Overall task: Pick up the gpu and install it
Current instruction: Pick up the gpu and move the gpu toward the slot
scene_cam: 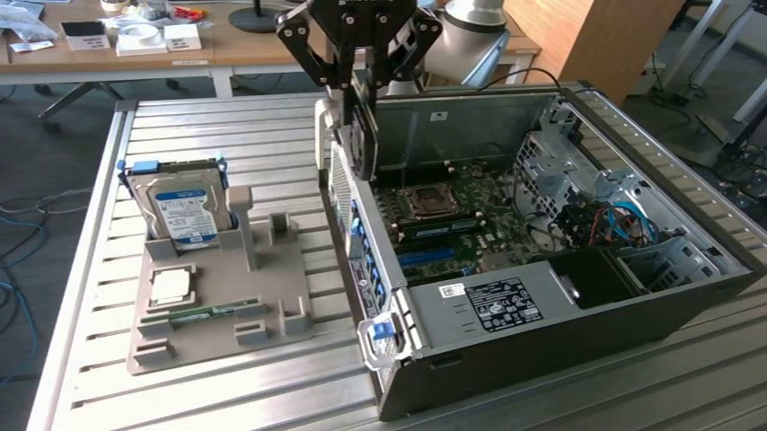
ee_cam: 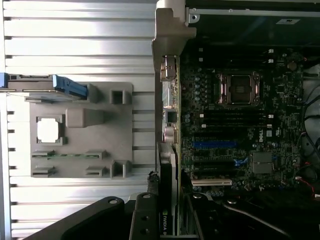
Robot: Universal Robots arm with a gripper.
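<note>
The gpu [scene_cam: 362,144], a dark flat card with a pale metal bracket along one side, hangs on edge over the rear wall of the open computer case [scene_cam: 671,305]. My gripper [scene_cam: 363,94] is shut on its upper edge and holds it above the motherboard [scene_cam: 462,211]. In the wrist view the gpu [ee_cam: 167,175] shows edge-on between my black fingers [ee_cam: 144,215]. There it hangs over the case's rear wall, beside the expansion slots [ee_cam: 215,145].
On the slatted metal table [scene_cam: 228,126], at the exterior view's left, a grey holder [scene_cam: 269,314] carries a silver hard drive [scene_cam: 182,211], a CPU [scene_cam: 171,285] and a green memory stick [scene_cam: 204,314]. Drive cages and cables [scene_cam: 612,220] fill the case's far side. A wooden desk [scene_cam: 240,49] stands behind.
</note>
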